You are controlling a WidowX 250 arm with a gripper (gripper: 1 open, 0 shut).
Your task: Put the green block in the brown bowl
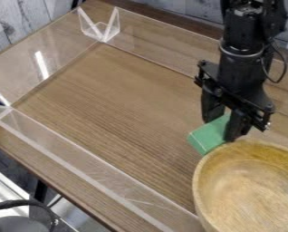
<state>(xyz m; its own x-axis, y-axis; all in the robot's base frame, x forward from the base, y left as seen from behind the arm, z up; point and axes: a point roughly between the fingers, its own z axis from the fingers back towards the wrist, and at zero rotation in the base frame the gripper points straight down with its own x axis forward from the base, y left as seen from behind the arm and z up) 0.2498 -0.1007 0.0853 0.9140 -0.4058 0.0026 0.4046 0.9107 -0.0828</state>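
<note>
The green block (207, 139) is a small mint bar held tilted between the fingers of my black gripper (229, 130), which points straight down and is shut on the block's upper end. The block's lower end hangs just over the wooden table (110, 91), right beside the far left rim of the brown bowl (204, 172). This large tan wooden bowl fills the lower right corner and is cut off by the frame edges. I cannot tell whether the block touches the rim.
A clear acrylic wall (62, 149) runs along the table's left and front sides. A small clear stand (100, 24) sits at the back left. Cables hang beside the arm at the upper right.
</note>
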